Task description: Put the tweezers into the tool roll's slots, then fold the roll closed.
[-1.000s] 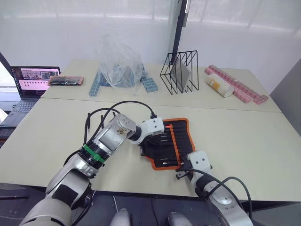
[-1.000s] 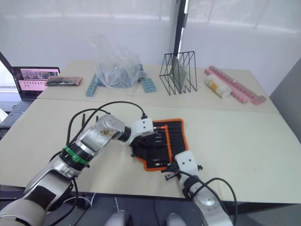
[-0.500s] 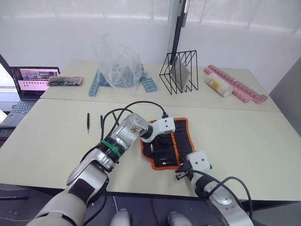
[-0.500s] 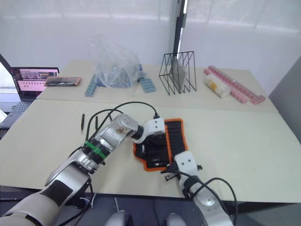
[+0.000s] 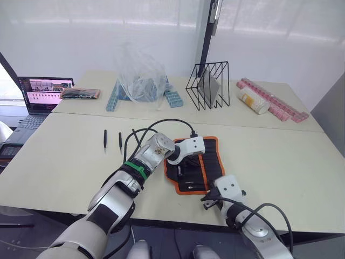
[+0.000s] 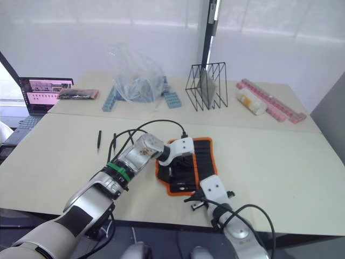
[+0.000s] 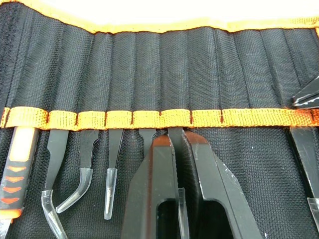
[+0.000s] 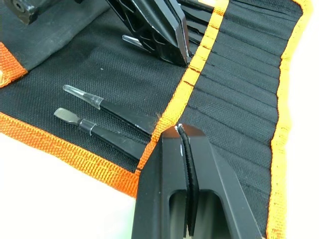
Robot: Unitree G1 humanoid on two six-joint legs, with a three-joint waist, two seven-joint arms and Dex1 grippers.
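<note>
Tool roll: the black fabric tool roll with bright orange trim (image 5: 207, 164) lies open and flat on the pale table (image 5: 280, 156), near the near edge, in the middle; both arms reach onto it.
Slots: the narrow black fabric slots (image 7: 174, 74) run in a row under an orange strip (image 7: 149, 118); 3 black tool tips with clear caps stick out of them beside an orange-handled tool (image 7: 15, 154).
Left gripper: the left gripper (image 7: 178, 149) sits over the middle of the roll; its 2 black fingers are pressed together on a slim black tweezer (image 7: 175, 133), whose end is at the orange strip and going into a slot.
Right gripper: the right gripper (image 8: 183, 132) rests at the near edge of the roll, its tip touching the orange strip; its 2 fingers are together, with nothing seen between them; 2 capped tools (image 8: 107, 112) lie just beside it.
Loose tweezers: 3 slim black pointed tweezers (image 5: 104, 140) lie on the table to the left of the roll, side by side, well apart from it.
Far things: a black wire rack (image 5: 207, 85), a crinkly clear plastic bag (image 5: 141, 75) and a laptop (image 5: 43, 94) at the far left.
</note>
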